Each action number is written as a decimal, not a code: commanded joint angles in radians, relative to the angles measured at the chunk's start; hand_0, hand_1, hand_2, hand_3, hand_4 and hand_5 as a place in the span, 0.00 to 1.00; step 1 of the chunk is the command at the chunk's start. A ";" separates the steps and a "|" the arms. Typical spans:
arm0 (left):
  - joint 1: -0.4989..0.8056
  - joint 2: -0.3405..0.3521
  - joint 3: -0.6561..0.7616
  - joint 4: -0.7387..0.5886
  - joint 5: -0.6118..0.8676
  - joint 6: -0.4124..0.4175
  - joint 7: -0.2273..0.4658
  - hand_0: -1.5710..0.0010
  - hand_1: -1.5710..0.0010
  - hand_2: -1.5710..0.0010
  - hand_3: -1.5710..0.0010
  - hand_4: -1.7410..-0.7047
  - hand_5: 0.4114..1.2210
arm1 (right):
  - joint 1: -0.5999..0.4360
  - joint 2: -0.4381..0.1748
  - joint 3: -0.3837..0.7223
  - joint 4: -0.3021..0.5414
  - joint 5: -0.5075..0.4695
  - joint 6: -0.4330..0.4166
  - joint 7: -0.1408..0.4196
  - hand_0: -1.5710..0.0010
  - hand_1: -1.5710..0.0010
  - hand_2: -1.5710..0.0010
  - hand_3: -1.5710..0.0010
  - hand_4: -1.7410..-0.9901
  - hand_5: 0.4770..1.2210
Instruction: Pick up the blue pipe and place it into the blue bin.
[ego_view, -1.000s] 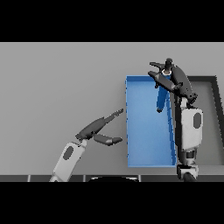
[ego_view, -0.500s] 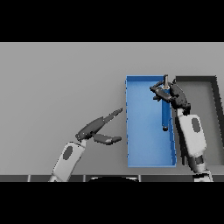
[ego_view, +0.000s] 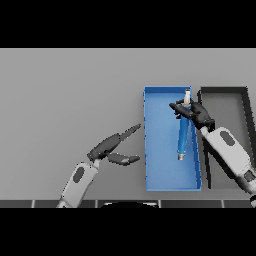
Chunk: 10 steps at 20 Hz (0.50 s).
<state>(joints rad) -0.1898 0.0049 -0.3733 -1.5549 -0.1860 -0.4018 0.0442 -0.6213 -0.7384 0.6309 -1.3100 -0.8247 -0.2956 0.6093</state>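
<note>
Right hand (ego_view: 196, 113) over blue bin (ego_view: 162, 175), fingers curled round upper part of blue pipe (ego_view: 183, 135); grip point partly hidden by fingers. Pipe hangs below hand inside bin outline, pale tip above hand; whether lower end touches bin floor unclear, probably close. Dark bin (ego_view: 227, 95) just right of hand, cut off by arm. Since half second ago: pipe longer in view, hand slightly lower. Left hand (ego_view: 112, 147) open on tabletop (ego_view: 65, 100), unchanged.

grey table (ego_view: 70, 100) — bare surface, spans the view | dark bin (ego_view: 230, 107) — on table, right side, close to a neighbouring container's wall
</note>
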 joint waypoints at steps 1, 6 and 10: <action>0.004 0.003 -0.001 -0.001 -0.003 0.001 -0.004 1.00 1.00 1.00 1.00 0.79 0.10 | -0.023 -0.031 0.057 -0.013 0.034 0.026 0.001 0.77 0.79 0.79 0.94 0.62 0.72; 0.005 0.007 0.003 -0.015 0.005 -0.001 0.001 1.00 1.00 1.00 1.00 0.78 0.10 | -0.095 -0.099 0.201 -0.021 0.036 0.087 0.000 0.93 0.93 0.93 0.98 0.73 0.45; 0.002 0.006 0.007 -0.016 0.013 -0.003 0.010 1.00 1.00 1.00 1.00 0.78 0.10 | -0.133 -0.136 0.286 -0.030 0.016 0.102 0.001 0.97 0.97 0.97 0.99 0.82 0.36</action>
<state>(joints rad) -0.1876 0.0108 -0.3665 -1.5704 -0.1734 -0.4050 0.0537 -0.7548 -0.8743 0.9174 -1.3402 -0.8084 -0.1940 0.6100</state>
